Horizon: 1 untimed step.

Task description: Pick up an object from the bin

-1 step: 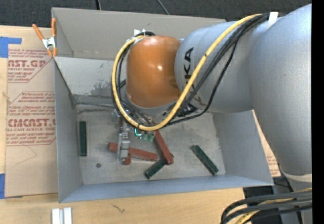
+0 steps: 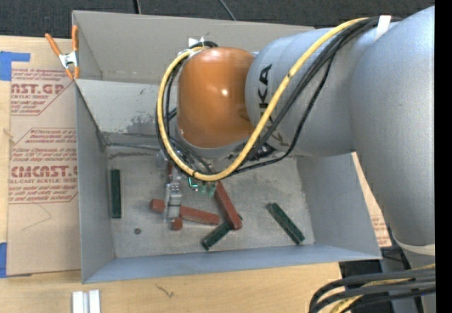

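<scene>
Now you are at the grasp step, and by the look of it nothing is lifted yet. At the left of the grey bin [image 2: 90, 184], a lone dark green bar [image 2: 114, 193] lies well apart from the rest. Next, the end effector [image 2: 171, 214] sits low over a reddish-brown bar [image 2: 196, 217] on the bin floor, left of its middle. You cannot tell whether it is released or clenched. That bar looks flat, slim and straight. Just to its right a second reddish-brown bar [image 2: 228, 207] touches a short dark green bar [image 2: 216, 235], and a last dark green bar [image 2: 285, 223] lies further right. Your next move likely calls for a sure grip, then a straight lift clear of those neighbours.
</scene>
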Motion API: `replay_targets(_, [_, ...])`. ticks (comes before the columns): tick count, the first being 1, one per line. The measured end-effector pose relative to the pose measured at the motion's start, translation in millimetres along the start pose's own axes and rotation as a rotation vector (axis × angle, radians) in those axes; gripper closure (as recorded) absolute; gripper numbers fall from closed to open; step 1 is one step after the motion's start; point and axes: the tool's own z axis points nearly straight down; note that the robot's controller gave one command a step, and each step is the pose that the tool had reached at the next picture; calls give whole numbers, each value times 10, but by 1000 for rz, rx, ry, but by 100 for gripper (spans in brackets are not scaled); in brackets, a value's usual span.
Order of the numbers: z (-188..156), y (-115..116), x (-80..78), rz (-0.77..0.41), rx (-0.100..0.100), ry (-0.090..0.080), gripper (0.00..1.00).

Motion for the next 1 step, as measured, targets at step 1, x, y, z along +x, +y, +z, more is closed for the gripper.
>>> replay_targets(1, [998,-504,120,-188,-3,-4,100])
